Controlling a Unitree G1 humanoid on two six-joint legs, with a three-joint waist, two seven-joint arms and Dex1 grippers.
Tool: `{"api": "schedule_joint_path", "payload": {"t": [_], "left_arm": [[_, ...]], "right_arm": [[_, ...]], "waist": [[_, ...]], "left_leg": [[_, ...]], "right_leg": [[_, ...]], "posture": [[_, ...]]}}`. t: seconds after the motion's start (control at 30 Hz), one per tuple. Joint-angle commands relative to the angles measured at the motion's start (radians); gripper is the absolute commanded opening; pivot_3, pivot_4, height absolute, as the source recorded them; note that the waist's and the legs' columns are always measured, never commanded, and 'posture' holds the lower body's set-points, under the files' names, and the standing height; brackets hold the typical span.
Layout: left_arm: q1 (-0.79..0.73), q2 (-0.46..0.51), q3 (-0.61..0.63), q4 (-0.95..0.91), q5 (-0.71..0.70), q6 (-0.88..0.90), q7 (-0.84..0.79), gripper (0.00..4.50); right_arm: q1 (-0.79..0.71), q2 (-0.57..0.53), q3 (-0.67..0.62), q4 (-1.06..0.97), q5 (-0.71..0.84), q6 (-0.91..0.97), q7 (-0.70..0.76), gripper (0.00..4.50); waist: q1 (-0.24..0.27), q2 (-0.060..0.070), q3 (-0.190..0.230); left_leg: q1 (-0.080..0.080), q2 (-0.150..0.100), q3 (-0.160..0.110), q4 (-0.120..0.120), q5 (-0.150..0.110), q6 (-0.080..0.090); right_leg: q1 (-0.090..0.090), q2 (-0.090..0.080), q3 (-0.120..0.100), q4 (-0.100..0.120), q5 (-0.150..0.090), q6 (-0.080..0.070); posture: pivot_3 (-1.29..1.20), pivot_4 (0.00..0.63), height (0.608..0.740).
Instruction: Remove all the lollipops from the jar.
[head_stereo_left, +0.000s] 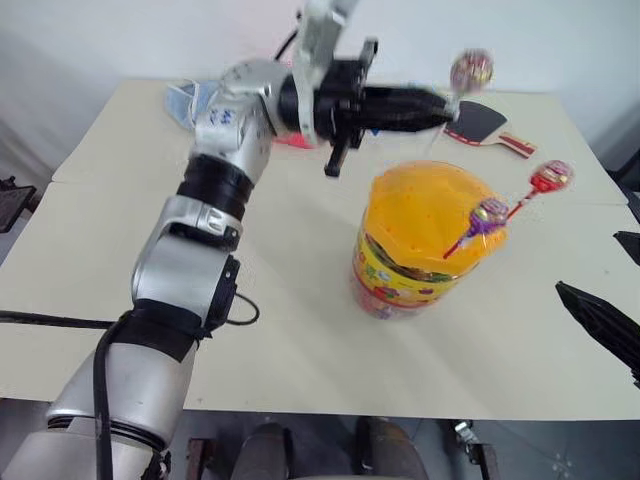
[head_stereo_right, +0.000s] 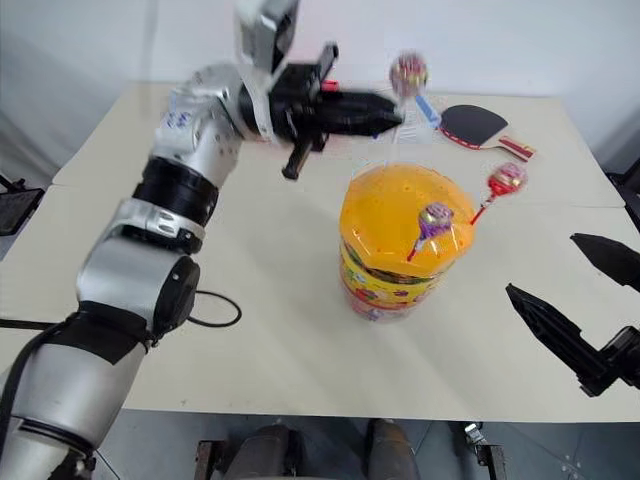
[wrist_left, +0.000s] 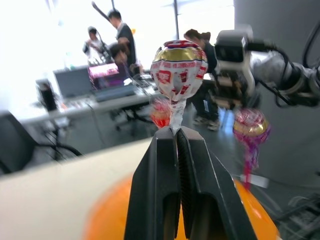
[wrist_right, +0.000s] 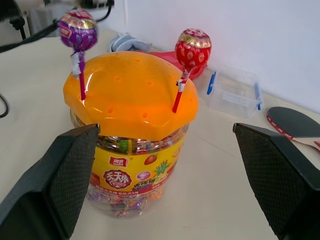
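The left claw (head_stereo_left: 448, 108) was clamped on the pink foil lollipop (head_stereo_left: 471, 71), lifted clear above the orange-lidded clear plastic jar (head_stereo_left: 425, 240); purple (head_stereo_left: 488, 216) and red (head_stereo_left: 551, 177) lollipops stood below it in the lid, so setting this one aside came next; the right claw (head_stereo_right: 590, 310) waited wide apart.

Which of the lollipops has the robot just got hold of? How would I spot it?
Find the big jar with the orange lid in the middle of the table. Two lollipops, a purple one and a red one, stand in its lid. The held lollipop is above and behind it, pinched in the left claw, pinkish, clear of the lid.
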Motion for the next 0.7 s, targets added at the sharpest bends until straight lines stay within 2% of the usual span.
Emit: {"api": "schedule_joint_path", "payload": {"t": [0.03, 0.1, 0.3, 0.53, 0.6, 0.7], "left_arm": [[-0.042, 0.02, 0.066, 0.009, 0.02, 0.003, 0.009, 0.04], [-0.049, 0.039, 0.084, 0.006, 0.043, 0.025, 0.054, 0.04], [-0.025, 0.225, 0.02, 0.002, 0.256, 0.363, 0.369, 0.04], [0.182, 0.386, -0.025, -0.207, 0.384, 0.723, 0.565, 0.04], [0.288, 0.437, -0.068, -0.282, 0.428, 0.883, 0.617, 0.04], [0.393, 0.484, -0.101, -0.37, 0.451, 1.033, 0.662, 0.04]], "right_arm": [[0.0, -0.026, -0.04, 0.015, 0.033, -0.01, 0.023, 4.5], [0.002, -0.035, -0.039, 0.017, 0.042, -0.006, 0.033, 4.5], [0.01, -0.071, -0.03, 0.051, 0.043, 0.014, 0.123, 4.5], [-0.036, -0.142, -0.009, 0.125, 0.035, 0.05, 0.193, 4.5], [-0.072, -0.163, 0.029, 0.152, 0.018, 0.055, 0.202, 4.5], [-0.116, -0.179, 0.073, 0.176, -0.004, 0.061, 0.216, 4.5]], "waist": [[-0.001, 0.0, 0.0], [-0.002, 0.0, 0.0], [-0.009, 0.0, 0.0], [-0.007, -0.001, 0.0], [-0.005, -0.002, 0.001], [-0.005, -0.003, 0.002]], "left_leg": [[0.0, 0.0, 0.0, 0.0, 0.0, 0.0], [0.0, 0.0, 0.0, 0.0, 0.0, 0.0], [0.001, 0.0, 0.0, -0.001, 0.0, 0.0], [0.001, 0.0, 0.0, 0.0, 0.0, 0.0], [0.001, 0.0, 0.0, 0.0, 0.0, -0.001], [0.001, 0.0, 0.0, 0.0, -0.001, -0.001]], "right_leg": [[0.0, 0.0, 0.0, 0.0, 0.0, 0.0], [0.0, 0.0, 0.0, 0.001, 0.001, 0.001], [0.0, 0.001, 0.001, 0.002, 0.001, 0.002], [0.0, 0.0, 0.001, 0.003, 0.001, 0.002], [0.0, 0.0, 0.001, 0.003, 0.001, 0.002], [0.0, 0.0, 0.002, 0.004, 0.001, 0.002]], "posture": [[0.0, 0.15, 0.74], [0.0, 0.15, 0.74], [0.0, 0.15, 0.74], [0.0, 0.15, 0.74], [0.0, 0.15, 0.74], [0.0, 0.15, 0.74]]}}
